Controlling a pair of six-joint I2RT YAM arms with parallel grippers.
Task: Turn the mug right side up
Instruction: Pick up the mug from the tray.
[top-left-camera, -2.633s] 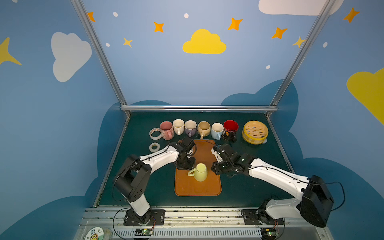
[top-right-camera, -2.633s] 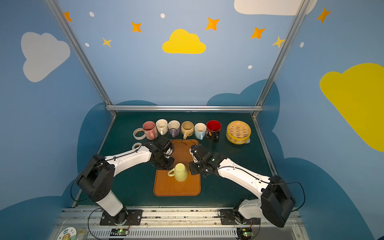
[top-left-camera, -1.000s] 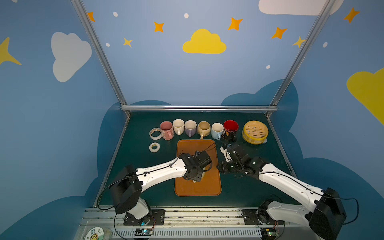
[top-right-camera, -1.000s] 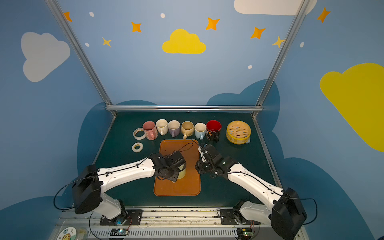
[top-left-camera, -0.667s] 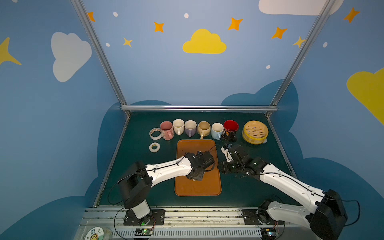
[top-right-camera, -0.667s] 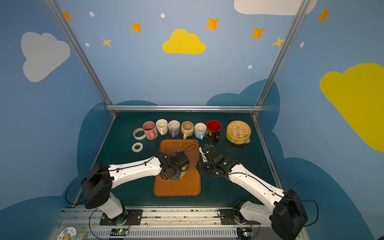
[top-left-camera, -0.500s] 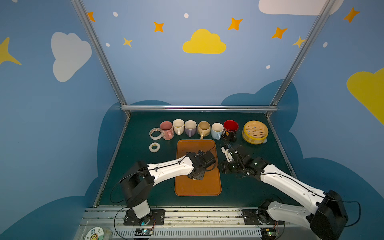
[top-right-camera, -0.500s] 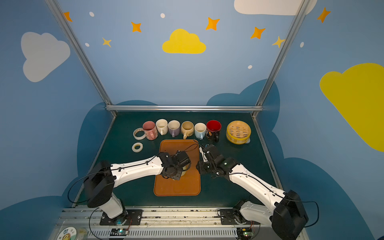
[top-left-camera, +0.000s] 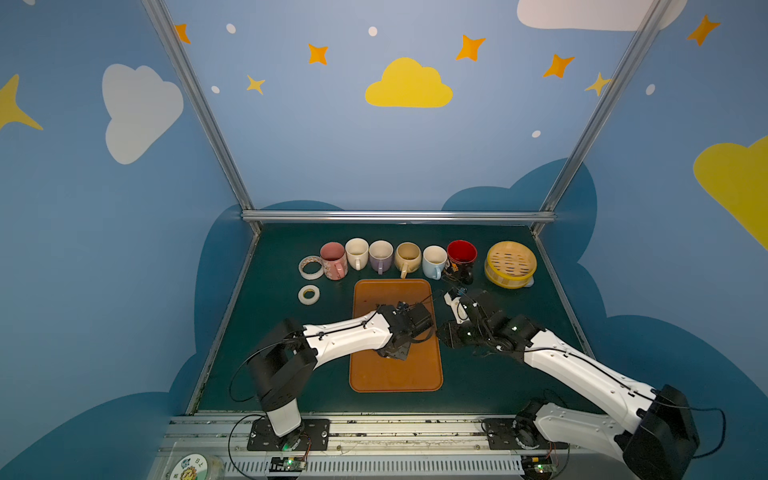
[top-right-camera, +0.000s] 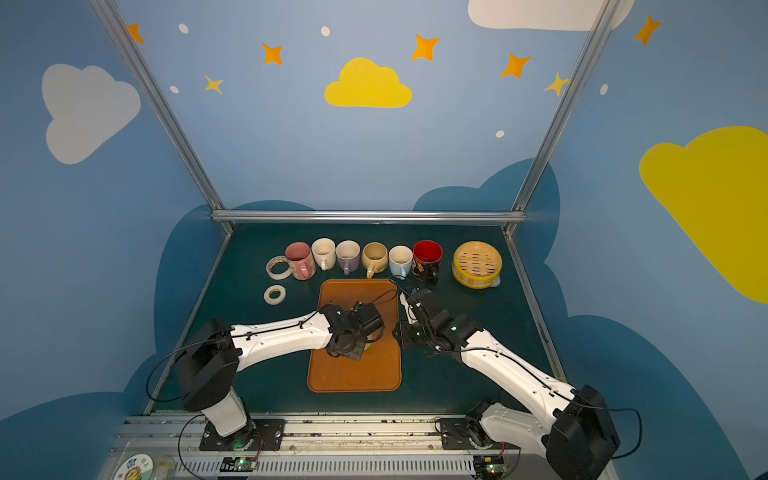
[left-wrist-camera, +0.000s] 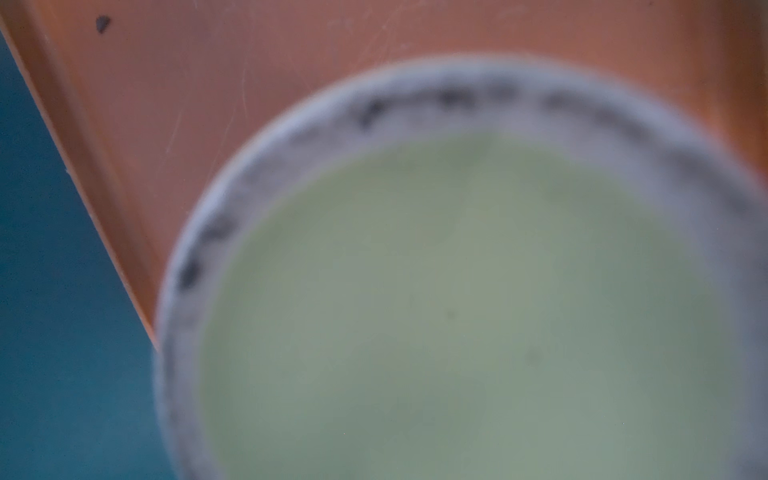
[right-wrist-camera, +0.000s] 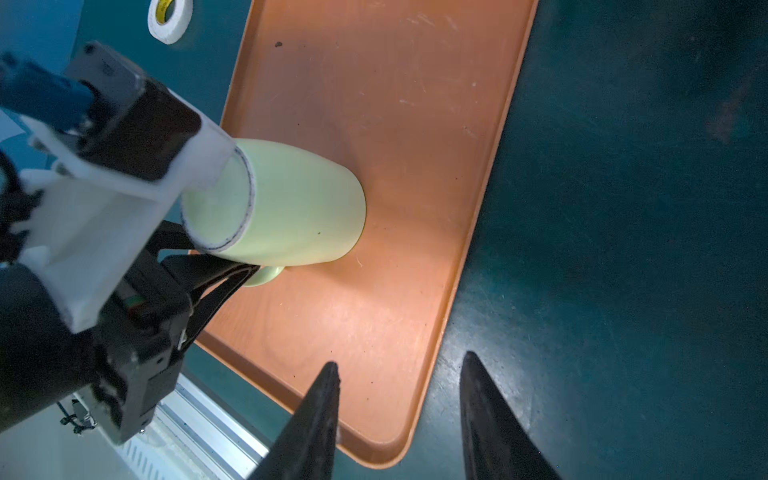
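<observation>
Bright overhead light, blurred left wrist view

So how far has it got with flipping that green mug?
Nothing is finished: the green mug stands mouth-down on the orange tray, base up. In hand: the left hand is at the handle, though a firm grip can't be confirmed. The right hand hovers open nearby. Left: lifting, turning over, setting down upright.

The left arm (top-left-camera: 345, 336) lies across the middle of the tray (top-left-camera: 395, 374), close over the mug (right-wrist-camera: 299, 208). The tray's near end is bare. Behind it, 6 mugs (top-left-camera: 380, 255) stand in a row, with 2 tape rolls (top-left-camera: 308, 294) on one side and a steamer (top-left-camera: 510, 264) on the other. The right gripper (right-wrist-camera: 399, 365) hangs at the tray's right edge, and the table (top-left-camera: 469, 386) there lies open.
</observation>
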